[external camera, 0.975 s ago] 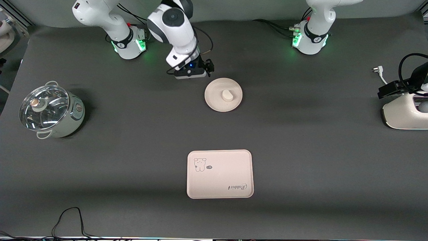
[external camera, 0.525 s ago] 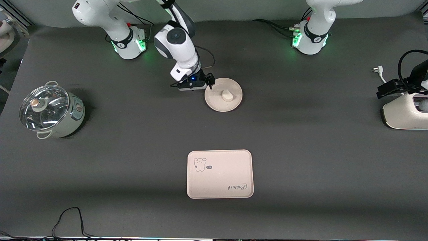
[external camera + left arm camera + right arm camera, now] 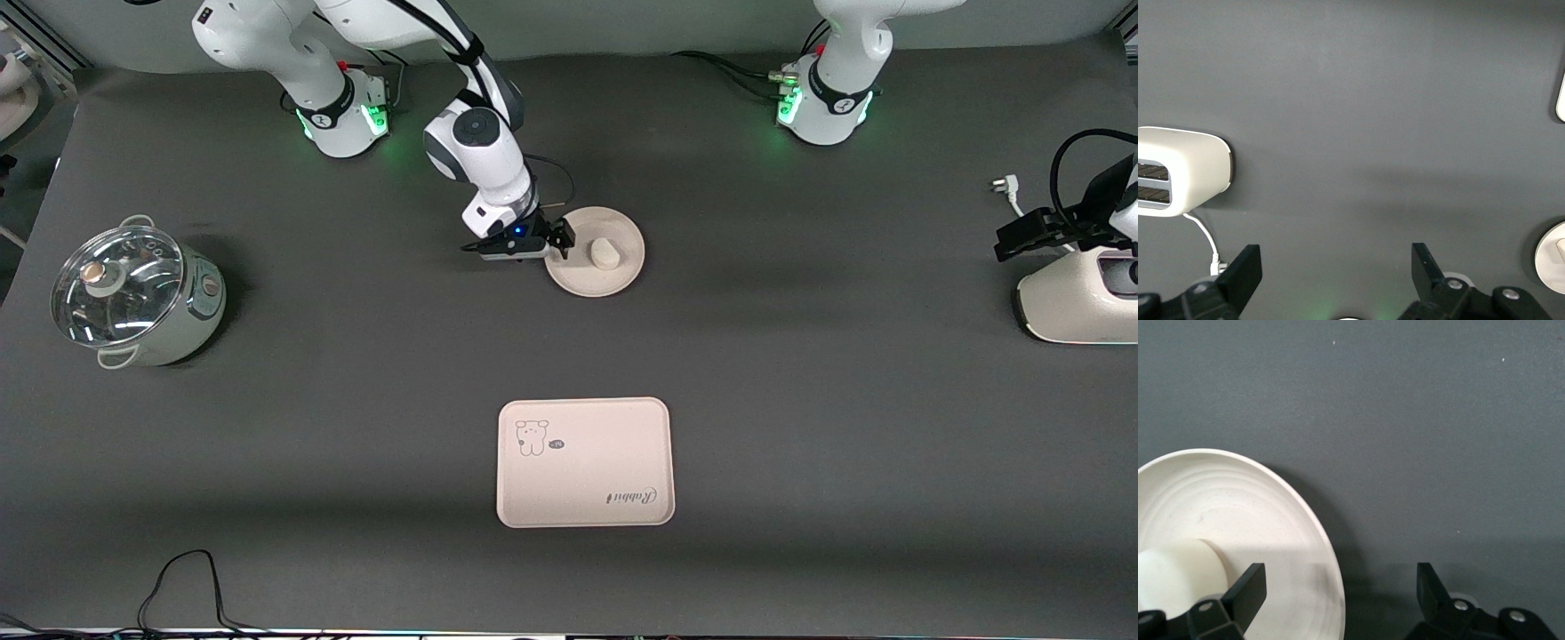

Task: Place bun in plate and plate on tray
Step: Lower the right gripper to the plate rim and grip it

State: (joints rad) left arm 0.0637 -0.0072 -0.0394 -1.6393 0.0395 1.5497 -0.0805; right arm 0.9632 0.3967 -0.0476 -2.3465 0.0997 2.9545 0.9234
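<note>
The bun (image 3: 606, 253) lies in the round cream plate (image 3: 613, 227) at mid-table. My right gripper (image 3: 562, 238) is open and low at the plate's rim on the side toward the right arm's end. In the right wrist view the gripper (image 3: 1341, 581) straddles the rim of the plate (image 3: 1258, 507): one finger is over the plate, the other over bare table, with the bun (image 3: 1178, 577) close by. The rabbit tray (image 3: 587, 462) lies empty, nearer the front camera. My left gripper (image 3: 1335, 261) is open and empty, waiting high over the table.
A lidded pot (image 3: 133, 293) stands toward the right arm's end. A white toaster (image 3: 1076, 302) stands toward the left arm's end; it also shows in the left wrist view (image 3: 1178, 170). A loose plug (image 3: 1000, 185) lies nearby.
My right gripper has come down and moved toward the front camera, from beside the plate to its rim. The plate, bun and tray have not moved.
</note>
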